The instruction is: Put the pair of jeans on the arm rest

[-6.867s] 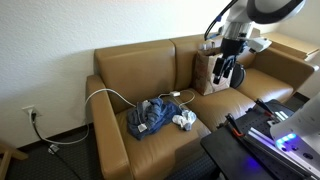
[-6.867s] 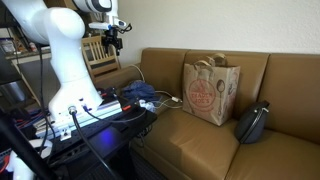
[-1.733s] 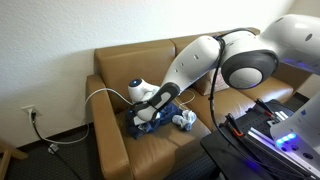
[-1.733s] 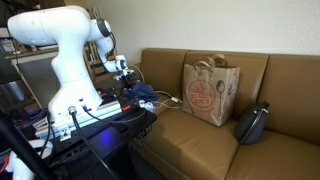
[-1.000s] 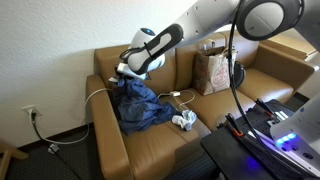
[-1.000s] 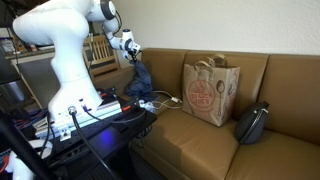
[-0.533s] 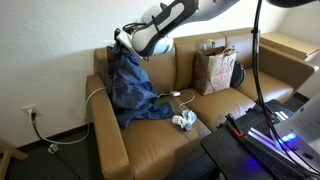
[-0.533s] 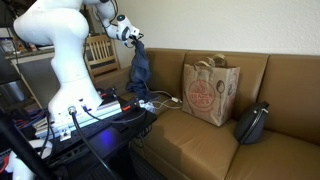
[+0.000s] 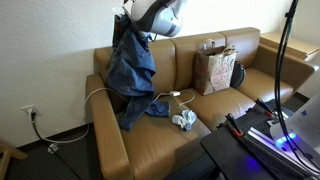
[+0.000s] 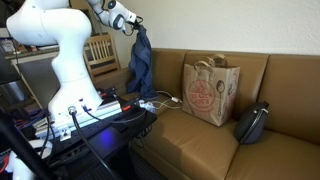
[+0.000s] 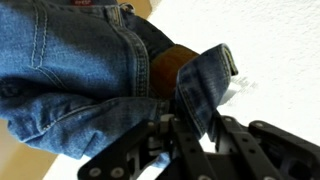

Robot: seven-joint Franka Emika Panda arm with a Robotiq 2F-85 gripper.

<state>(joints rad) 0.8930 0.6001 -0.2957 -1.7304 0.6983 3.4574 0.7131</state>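
Denim is unfurling: the pair of jeans point(image 9: 132, 65) is only partly lifted now, dangling in front of the sofa's back rest and just beside the inner face of the arm rest point(image 9: 108, 148). The lowest fold seems to be trailing on the seat cushion point(image 9: 162, 136), though that contact is hard to make out. Under 2 seconds ago this was a crumpled heap on the seat; now it is stretching into 1 long curtain of blue.

The gripper point(image 9: 130, 17) is doing the hauling, and it has climbed from cushion level to well above the top of the back rest. In the wrist view its fingers point(image 11: 190, 122) are clamping on a fold of denim near a seam, so the grasp is looking firm. In an exterior view the gripper point(image 10: 133, 22) is holding the cloth by its very top, with the lower end still resting on the seat.

By my reading, the pick-up is nearly done and the carry is next. What is remaining is a sideways move over the arm rest, then a lowering so the denim is draping across the padded top.

The white cable point(image 9: 98, 92) is looping across the seat right behind the hanging legs, and the white-grey cloth lump point(image 9: 184, 120) is lying near the trailing end, so either could be snagging. The paper bag point(image 9: 213, 68) is standing well apart on the middle cushion.
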